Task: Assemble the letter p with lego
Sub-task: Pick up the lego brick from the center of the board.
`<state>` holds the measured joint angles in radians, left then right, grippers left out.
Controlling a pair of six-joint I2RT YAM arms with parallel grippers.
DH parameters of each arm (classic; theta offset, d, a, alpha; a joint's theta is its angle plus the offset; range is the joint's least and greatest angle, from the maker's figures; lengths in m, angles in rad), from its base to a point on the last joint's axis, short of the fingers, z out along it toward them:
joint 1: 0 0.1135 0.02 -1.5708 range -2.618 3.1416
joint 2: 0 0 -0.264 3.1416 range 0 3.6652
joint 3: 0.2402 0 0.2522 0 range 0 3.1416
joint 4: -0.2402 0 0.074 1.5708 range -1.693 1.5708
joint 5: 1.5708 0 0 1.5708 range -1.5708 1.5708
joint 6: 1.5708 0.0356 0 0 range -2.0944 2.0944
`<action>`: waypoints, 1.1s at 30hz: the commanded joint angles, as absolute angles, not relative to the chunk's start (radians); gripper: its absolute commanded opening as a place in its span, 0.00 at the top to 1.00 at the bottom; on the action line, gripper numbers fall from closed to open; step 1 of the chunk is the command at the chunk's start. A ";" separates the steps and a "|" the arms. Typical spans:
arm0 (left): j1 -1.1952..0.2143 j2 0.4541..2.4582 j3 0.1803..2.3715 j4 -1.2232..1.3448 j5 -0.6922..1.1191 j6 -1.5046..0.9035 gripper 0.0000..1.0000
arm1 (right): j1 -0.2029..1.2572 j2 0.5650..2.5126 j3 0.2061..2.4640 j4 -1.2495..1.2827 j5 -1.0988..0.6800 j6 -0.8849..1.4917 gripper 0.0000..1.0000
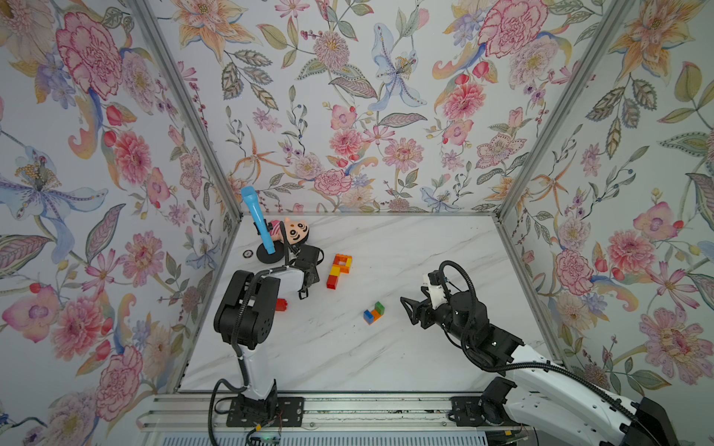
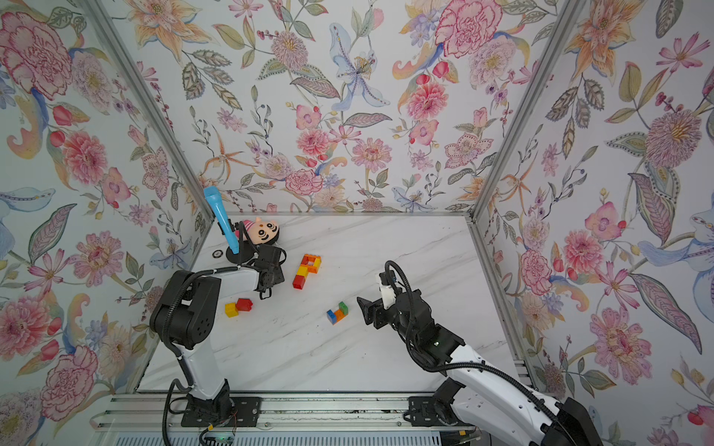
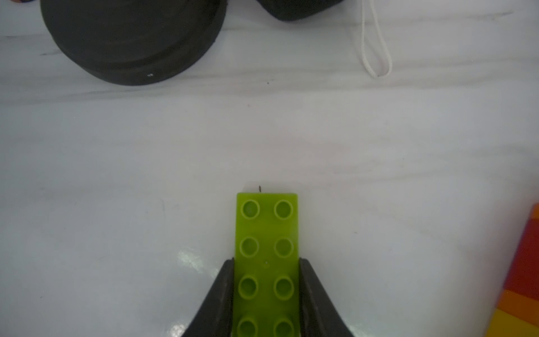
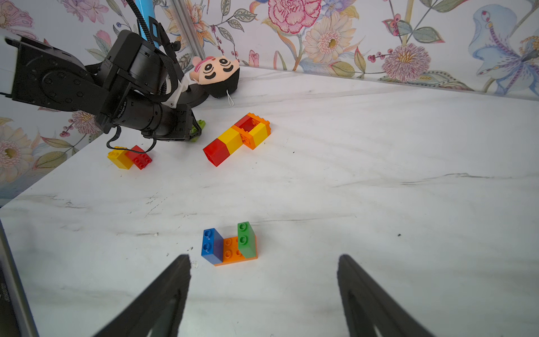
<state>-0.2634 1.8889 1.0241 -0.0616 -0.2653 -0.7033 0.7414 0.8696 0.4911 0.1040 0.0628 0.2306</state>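
So the left end effector is clamped on a lime green brick, a two-by-four with its studs up. The fingers press its long sides and about half of it pokes out past the tips, low over the bench. Straight ahead of it are a black round base and a white string loop. Just off to one side is the P-shaped lego build in red, yellow and orange, lying flat and not touching it. Tucked under that arm is a red and yellow brick pair. The right end effector is spread wide and holding nothing. The blue-orange-green lego clump sits just in front of its tips, roughly in line with the gap. A plush doll head lies way out past the P.
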 commanded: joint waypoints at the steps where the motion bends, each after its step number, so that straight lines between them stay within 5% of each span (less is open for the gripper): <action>1: -0.252 1.860 0.977 -0.057 -0.237 -0.688 0.75 | 0.698 0.861 0.482 0.090 0.043 0.275 0.17; 12: -0.281 1.615 0.867 -0.084 -0.177 -0.619 0.82 | 0.528 0.925 0.486 0.088 -0.127 0.321 0.16; 20: -0.525 1.410 0.923 -0.275 -0.184 -0.479 0.82 | 0.372 1.067 0.562 0.011 -0.271 0.337 0.16; 33: -0.832 1.539 1.113 -0.464 0.032 -0.246 0.82 | 0.330 1.111 0.574 0.009 -0.322 0.338 0.16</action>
